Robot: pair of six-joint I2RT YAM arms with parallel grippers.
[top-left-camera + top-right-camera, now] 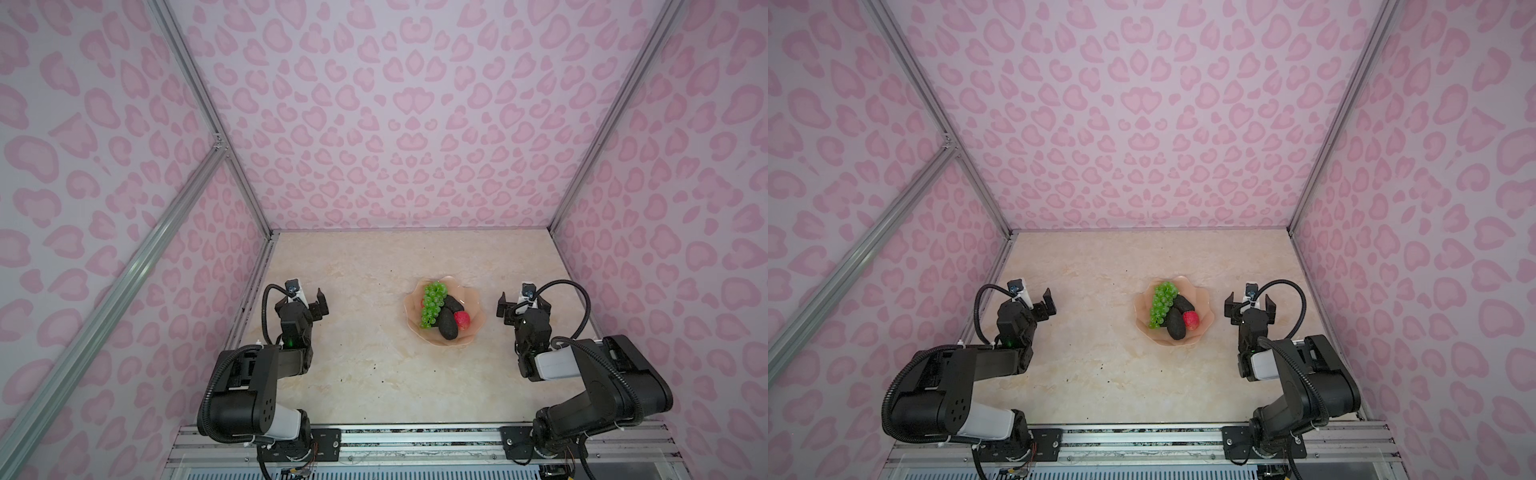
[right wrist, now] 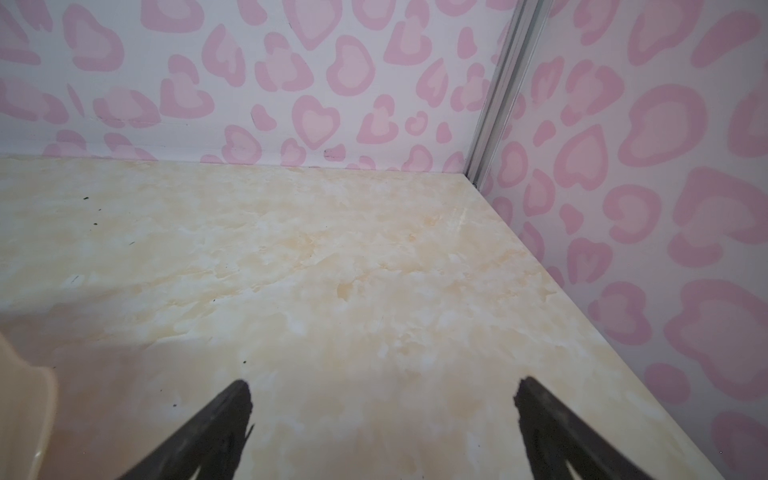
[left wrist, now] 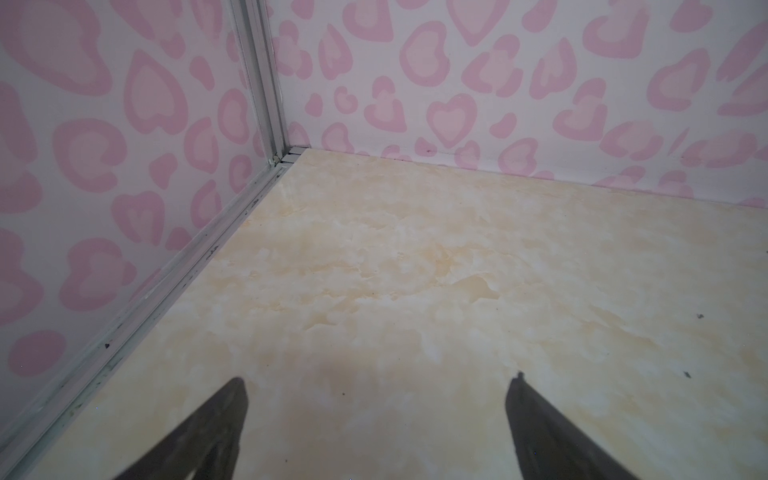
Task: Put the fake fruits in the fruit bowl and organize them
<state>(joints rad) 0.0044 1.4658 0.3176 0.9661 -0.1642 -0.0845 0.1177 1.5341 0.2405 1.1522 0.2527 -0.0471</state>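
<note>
Left end effector (image 3: 376, 382) and right end effector (image 2: 382, 384) hang released, empty. Between them, centre frame, the fruit bowl (image 1: 478, 318) holds grapes (image 1: 432, 305), likely light, floppy, best pinched by the stem, and stiff, slick avocados (image 1: 447, 326)

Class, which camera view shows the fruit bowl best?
Both top views equally: the whole fruit bowl, rim and contents. The right wrist view shows only a rim sliver; the left wrist view shows none.
</note>
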